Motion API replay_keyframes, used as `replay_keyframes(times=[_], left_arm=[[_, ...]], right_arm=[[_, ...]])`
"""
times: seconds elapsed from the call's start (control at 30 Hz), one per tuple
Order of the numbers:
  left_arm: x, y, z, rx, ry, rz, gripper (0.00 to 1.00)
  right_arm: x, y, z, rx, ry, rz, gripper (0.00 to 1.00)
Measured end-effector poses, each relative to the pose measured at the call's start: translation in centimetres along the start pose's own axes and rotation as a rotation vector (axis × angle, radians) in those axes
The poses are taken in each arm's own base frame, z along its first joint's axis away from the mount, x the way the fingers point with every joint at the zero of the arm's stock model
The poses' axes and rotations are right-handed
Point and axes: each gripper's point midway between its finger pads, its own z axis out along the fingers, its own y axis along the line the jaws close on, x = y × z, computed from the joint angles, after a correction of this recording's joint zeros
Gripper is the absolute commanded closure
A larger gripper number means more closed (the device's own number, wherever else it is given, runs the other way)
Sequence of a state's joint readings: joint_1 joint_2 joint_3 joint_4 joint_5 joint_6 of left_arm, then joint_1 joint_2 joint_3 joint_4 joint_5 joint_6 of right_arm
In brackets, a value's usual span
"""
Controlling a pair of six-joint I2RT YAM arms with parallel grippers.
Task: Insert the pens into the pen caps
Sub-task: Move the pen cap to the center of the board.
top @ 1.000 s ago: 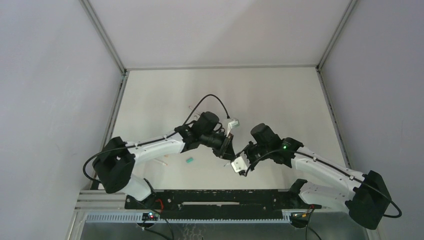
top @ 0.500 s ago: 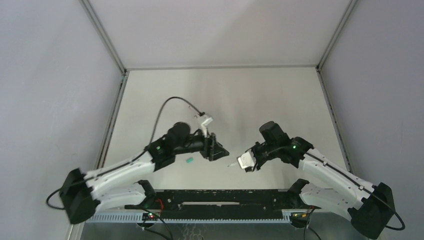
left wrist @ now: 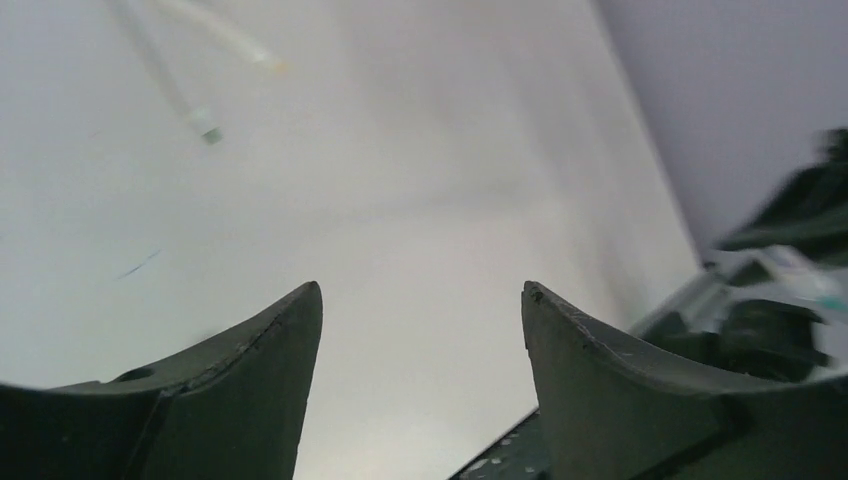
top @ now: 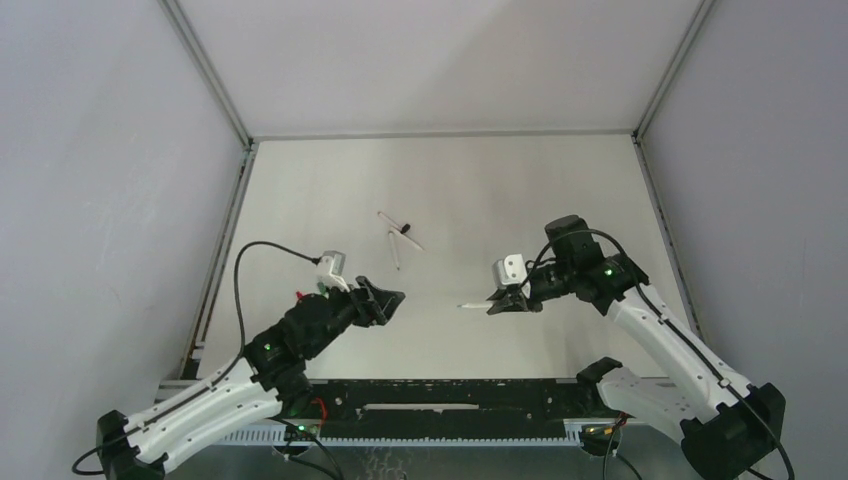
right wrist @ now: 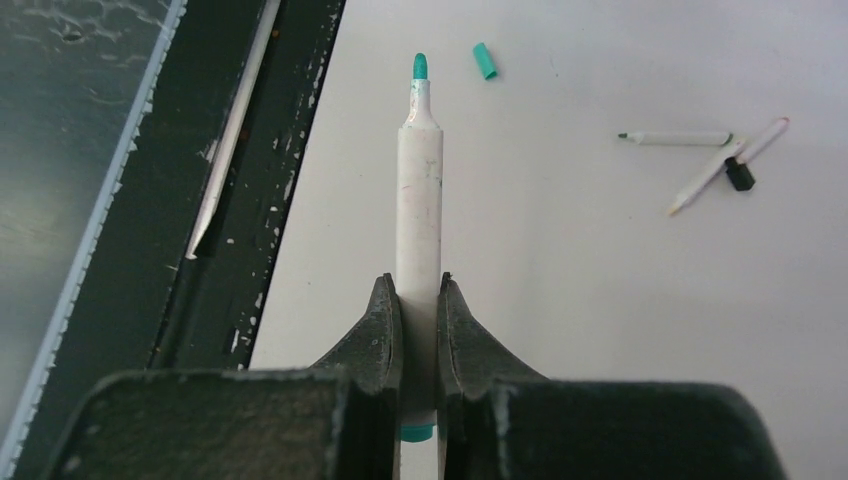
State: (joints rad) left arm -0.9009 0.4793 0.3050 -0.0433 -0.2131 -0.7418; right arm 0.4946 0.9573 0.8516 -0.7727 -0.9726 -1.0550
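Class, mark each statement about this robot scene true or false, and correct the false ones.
1. The right gripper holds a teal-tipped pen. True.
2. The left gripper grips a cap. False: its jaws stand open with nothing between them.
3. The teal cap sits on the held pen's tip. False: it lies on the table, apart from the tip.
4. A black cap lies beside the loose pens. True.

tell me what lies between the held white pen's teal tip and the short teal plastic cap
Nothing: in the right wrist view, only bare white table separates the white teal-tipped pen in the right gripper from the teal cap.
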Motion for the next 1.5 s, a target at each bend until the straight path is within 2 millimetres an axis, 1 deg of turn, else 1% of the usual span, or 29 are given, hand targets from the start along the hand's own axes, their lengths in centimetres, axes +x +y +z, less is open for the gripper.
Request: replay_keyframes(times=[0.1, 0.17, 0.27, 0.37, 0.5, 0.63, 0.8, 1.0, 1.13, 1.37, 1.5], left_arm=[[1.8, 3.6, -0.3, -0.164, 0.061, 0.027, 0.28], [3.1, 5.9, -0.7, -0.284, 0.134, 0.071, 0.33], [3.9, 7.3, -0.9, -0.393, 0.229, 0.144, 0.44], [3.7, 7.6, -0.5, -0.466, 0.327, 0.247, 0.48], [3.8, 7.8, 0.2, -0.486, 0.408, 0.361, 0.56], [4.8, 8.4, 0.2, -0.465, 0.512, 0.481, 0.55], [6.1, 9.0, 0.1, -0.451, 0.614, 0.558, 0.55], [7.5, 10.4, 0.2, -0.488, 0.705, 0.597, 0.55], [8.2, 11.5, 0.1, -0.526, 0.755, 0.607, 0.57], [9.1, 12.8, -0.1, -0.552, 0.818, 0.6, 0.65], [9.6, 12.9, -0.1, -0.541, 0.845, 0.574, 0.7]], right_arm=[[0.2, 0.0, 0.0, -0.006, -0.01, 0.045, 1.0], [0.3, 0.2, 0.1, -0.014, -0.01, 0.069, 1.0], [0.5, 0.1, 0.0, -0.011, -0.009, 0.087, 1.0], [0.7, -0.4, -0.5, 0.013, -0.01, 0.106, 1.0], [0.9, -1.0, -1.3, 0.049, -0.018, 0.126, 1.0], [0.9, -1.3, -1.6, 0.065, -0.03, 0.133, 1.0], [0.9, -1.2, -1.7, 0.062, -0.032, 0.132, 1.0], [1.7, -1.2, -1.5, 0.046, -0.019, 0.149, 1.0], [2.3, -1.4, -1.5, 0.05, -0.007, 0.17, 1.0], [2.3, -1.4, -1.5, 0.05, -0.004, 0.172, 1.0], [2.4, -1.5, -1.5, 0.052, -0.002, 0.169, 1.0]])
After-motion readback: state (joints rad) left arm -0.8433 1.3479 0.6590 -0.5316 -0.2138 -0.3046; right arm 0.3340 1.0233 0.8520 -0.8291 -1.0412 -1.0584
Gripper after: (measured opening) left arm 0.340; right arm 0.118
